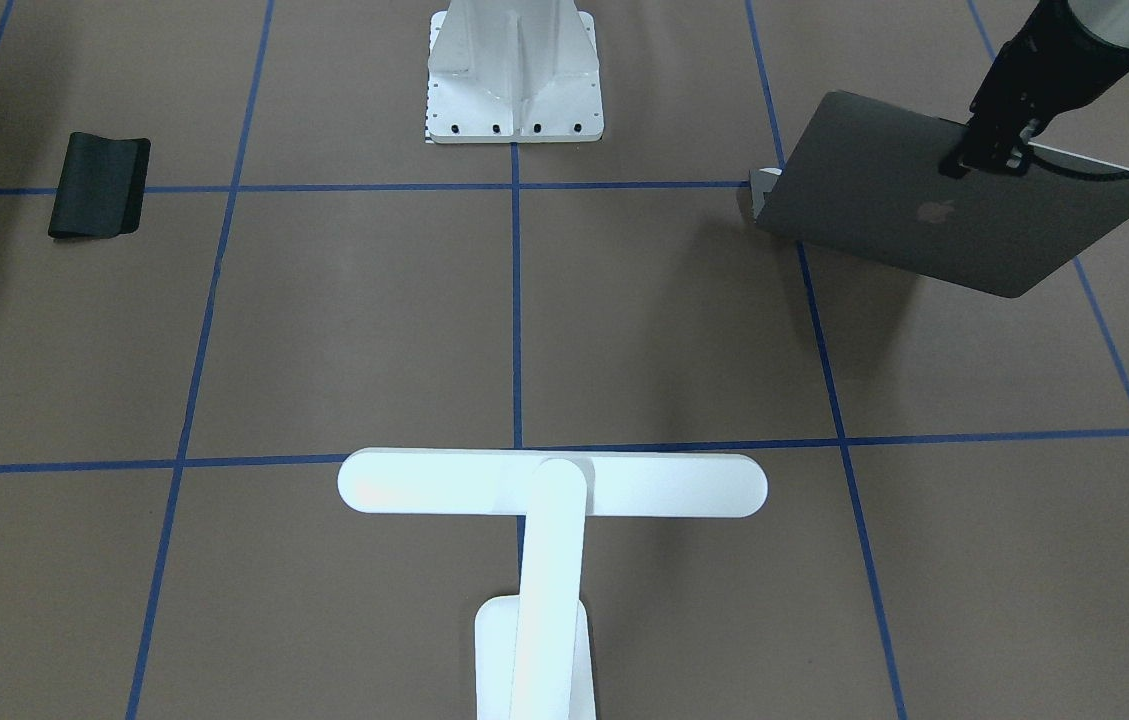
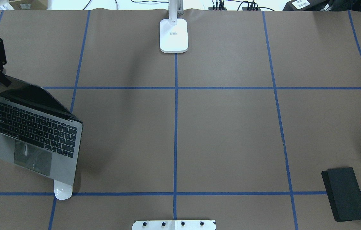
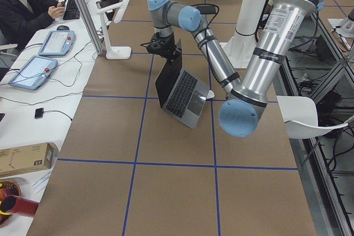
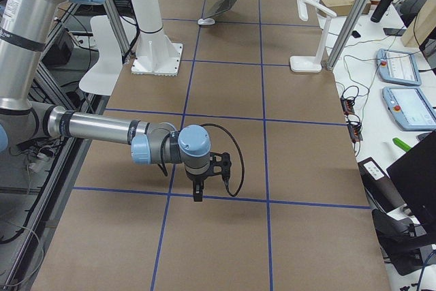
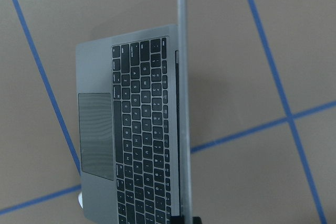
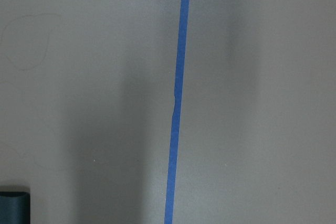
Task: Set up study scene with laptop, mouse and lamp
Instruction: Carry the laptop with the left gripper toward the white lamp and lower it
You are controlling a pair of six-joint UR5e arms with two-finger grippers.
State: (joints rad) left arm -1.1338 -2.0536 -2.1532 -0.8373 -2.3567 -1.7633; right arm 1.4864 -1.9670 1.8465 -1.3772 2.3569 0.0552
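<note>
The left gripper (image 1: 989, 152) is clamped on the top edge of the lid of the laptop (image 2: 36, 127), near the middle. In the left wrist view the lid runs edge-on straight up from between the fingers. The lid stands roughly upright over the base. The base hangs in the air over the left side of the table (image 2: 225, 134), skewed to the blue tape lines.

The only mark that reads is the pale apple logo (image 1: 936, 210) on the lid. The base of the lamp (image 2: 174, 33) has a small label, too small to read.

There is one laptop, one mouse (image 2: 63, 192), one lamp, one black mat (image 2: 345, 194) and one white pedestal (image 1: 514, 75).

The mouse sits below the laptop's near corner, partly hidden by it from above. The lamp stands at the middle of the far edge. The right gripper (image 4: 197, 194) hangs over the right side, well apart from all three. Its jaws are wide open.
</note>
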